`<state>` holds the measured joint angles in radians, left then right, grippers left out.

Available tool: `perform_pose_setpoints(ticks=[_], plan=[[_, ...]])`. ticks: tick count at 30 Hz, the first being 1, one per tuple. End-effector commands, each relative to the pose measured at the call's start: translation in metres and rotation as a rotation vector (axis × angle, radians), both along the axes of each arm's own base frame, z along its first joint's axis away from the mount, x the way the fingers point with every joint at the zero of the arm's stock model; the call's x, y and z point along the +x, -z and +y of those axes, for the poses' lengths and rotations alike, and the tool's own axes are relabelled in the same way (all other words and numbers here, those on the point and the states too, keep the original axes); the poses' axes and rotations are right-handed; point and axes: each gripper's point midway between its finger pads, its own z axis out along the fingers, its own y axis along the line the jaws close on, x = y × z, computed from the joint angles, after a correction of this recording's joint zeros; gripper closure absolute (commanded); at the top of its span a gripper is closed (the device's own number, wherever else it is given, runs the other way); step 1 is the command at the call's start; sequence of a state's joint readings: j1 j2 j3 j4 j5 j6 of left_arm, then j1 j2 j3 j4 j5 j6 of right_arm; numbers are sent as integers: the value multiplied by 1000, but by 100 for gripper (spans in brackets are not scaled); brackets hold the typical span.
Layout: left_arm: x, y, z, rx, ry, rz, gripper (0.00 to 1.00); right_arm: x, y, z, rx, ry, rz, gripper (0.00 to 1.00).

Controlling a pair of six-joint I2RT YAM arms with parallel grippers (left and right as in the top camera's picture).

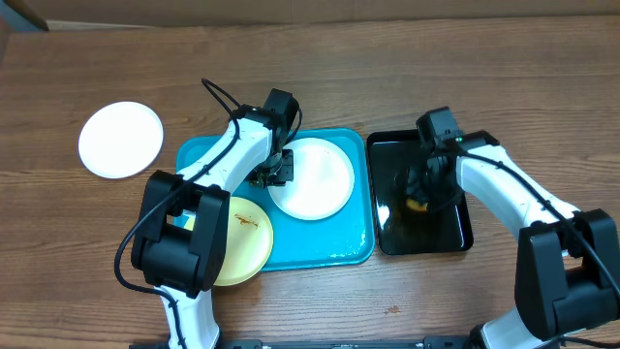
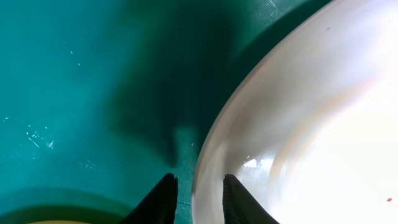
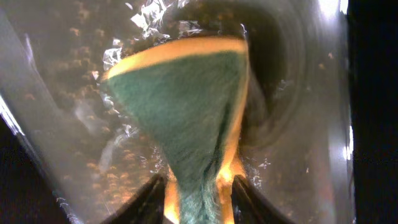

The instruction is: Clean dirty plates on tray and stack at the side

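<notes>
A white plate (image 1: 315, 179) lies on the turquoise tray (image 1: 320, 254). My left gripper (image 1: 279, 170) is at the plate's left rim. In the left wrist view its fingers (image 2: 198, 186) sit either side of that plate's rim (image 2: 298, 112), part open, over the tray floor (image 2: 74, 81). A pale yellow plate (image 1: 242, 242) with a brown smear lies at the tray's front left. A second white plate (image 1: 120, 140) lies on the table to the left. My right gripper (image 1: 418, 199) is opening, with a green and yellow sponge (image 3: 186, 106) between its fingers (image 3: 199, 186).
A glossy black tray (image 1: 455, 237) stands right of the turquoise tray. Its wet floor (image 3: 298, 93) shows under the sponge. The table is brown wood.
</notes>
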<state>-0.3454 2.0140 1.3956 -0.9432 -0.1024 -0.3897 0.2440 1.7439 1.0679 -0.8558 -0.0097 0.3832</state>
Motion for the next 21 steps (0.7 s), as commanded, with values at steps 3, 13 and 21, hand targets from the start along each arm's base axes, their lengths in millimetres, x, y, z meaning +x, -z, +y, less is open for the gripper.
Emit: perform_pose_setpoints(ticks=[3, 13, 21], plan=[[-1, 0, 1, 8, 9, -2, 73, 4, 2, -4, -29, 2, -31, 30], [-1, 0, -1, -4, 9, -3, 74, 35, 7, -6, -55, -13, -149, 16], [0, 0, -1, -4, 10, -5, 76, 42, 26, -4, -57, -13, -143, 96]])
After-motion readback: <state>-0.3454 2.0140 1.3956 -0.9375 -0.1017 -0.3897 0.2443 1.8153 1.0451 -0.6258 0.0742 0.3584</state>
